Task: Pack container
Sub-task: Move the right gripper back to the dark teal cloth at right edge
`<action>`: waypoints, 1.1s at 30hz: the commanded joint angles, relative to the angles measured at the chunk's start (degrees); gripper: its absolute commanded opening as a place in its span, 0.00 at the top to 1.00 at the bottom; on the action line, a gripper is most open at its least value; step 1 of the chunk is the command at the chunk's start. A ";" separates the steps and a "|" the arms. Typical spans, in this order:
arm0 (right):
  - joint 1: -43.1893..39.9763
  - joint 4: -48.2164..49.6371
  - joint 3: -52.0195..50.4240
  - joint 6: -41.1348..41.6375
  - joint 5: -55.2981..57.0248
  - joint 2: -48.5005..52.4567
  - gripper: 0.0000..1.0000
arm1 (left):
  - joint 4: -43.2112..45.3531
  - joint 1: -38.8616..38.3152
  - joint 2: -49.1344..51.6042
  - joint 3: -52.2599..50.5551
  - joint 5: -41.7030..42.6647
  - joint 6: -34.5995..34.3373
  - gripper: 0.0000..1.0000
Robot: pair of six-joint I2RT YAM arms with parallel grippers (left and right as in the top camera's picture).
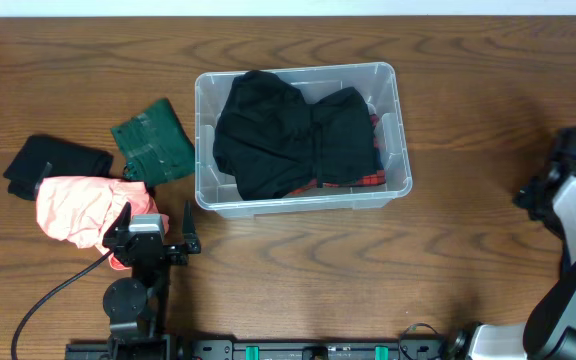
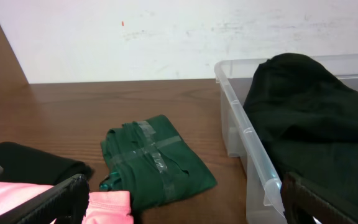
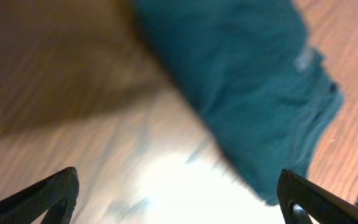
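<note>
Wood-grain table fills my overhead view, with a plain white wall behind it.

From the left pincer, the container lies ahead and to the right. Its long axis runs across the pincer's heading, not along it. A black garment is heaped inside and covers most of the floor. A red plaid cloth shows beneath it at the near right corner.

Three loose pieces sit on the pincer's own side:
- The pink garment is just beside it on the left and touches the left finger in the wrist view.
- A green taped bundle lies straight ahead, between the pincer and the container's left wall.
- A black folded cloth lies ahead and further left.

The left pincer is released, fingers spread wide and holding nothing.

The right pincer is spread wide too and empty. It stands well apart, off the container's right end. Its wrist view is blurred. I make out only a teal cloth on wood ahead of it.

I judge the right arm the nearer one for the next pickup. The teal cloth is the closest, and the carry runs forward and leftward over the container's right rim.
</note>
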 commanded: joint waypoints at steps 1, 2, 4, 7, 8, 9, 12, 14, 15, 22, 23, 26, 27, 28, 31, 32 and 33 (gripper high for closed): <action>-3.96 1.97 -0.28 -2.82 2.38 1.55 0.01 | -0.98 0.17 -0.35 -1.49 0.37 -0.50 0.02; -5.01 2.89 -0.28 -4.85 1.84 2.14 0.01 | -0.98 0.17 -0.35 -1.49 0.39 -0.50 0.02; -6.10 3.72 -0.28 -6.75 1.68 3.21 0.01 | -0.98 0.17 -0.35 -1.49 0.37 -0.50 0.02; -6.69 4.52 -0.28 -6.78 0.85 5.44 0.01 | -0.98 0.17 -0.35 -1.49 0.39 -0.50 0.02; -6.69 4.68 -0.28 -6.78 0.85 6.19 0.01 | -0.96 0.17 -0.35 -1.49 0.37 -0.50 0.02; -6.69 4.81 -0.28 -6.78 0.87 6.97 0.01 | -0.98 0.17 -0.35 -1.49 0.37 -0.50 0.02; -6.69 4.90 -0.28 -6.73 2.73 10.14 0.01 | -0.98 0.17 -0.35 -1.49 0.37 -0.50 0.02; -6.69 5.11 -0.28 -6.71 4.68 12.26 0.01 | -0.96 0.17 -0.35 -1.49 0.37 -0.50 0.02; -6.69 5.27 -0.28 -6.71 5.55 13.14 0.01 | -0.96 0.17 -0.35 -1.49 0.39 -0.50 0.02; -6.69 6.95 -0.31 -5.64 9.60 17.18 0.01 | -0.96 0.17 -0.35 -1.49 0.39 -0.50 0.02; -6.69 7.28 -0.28 -5.64 9.60 17.64 0.01 | -0.98 0.17 -0.35 -1.49 0.37 -0.50 0.02; -6.99 7.78 -0.35 -5.62 9.40 19.23 0.01 | -0.96 0.17 -0.35 -1.49 0.39 -0.50 0.02; -7.19 8.07 -0.35 -5.62 9.18 19.80 0.05 | -0.96 0.17 -0.35 -1.49 0.39 -0.50 0.02; -7.41 8.35 -0.35 -5.60 8.79 20.35 0.11 | -0.96 0.17 -0.35 -1.49 0.37 -0.50 0.02; -8.24 8.98 -0.35 -5.60 6.86 22.03 0.25 | -0.98 0.17 -0.35 -1.49 0.37 -0.50 0.02; -8.59 9.16 -0.39 -5.60 5.90 22.53 0.30 | -0.98 0.17 -0.35 -1.49 0.37 -0.50 0.02; -8.92 9.31 -0.42 -5.57 4.87 23.06 0.36 | -0.96 0.17 -0.35 -1.49 0.39 -0.50 0.02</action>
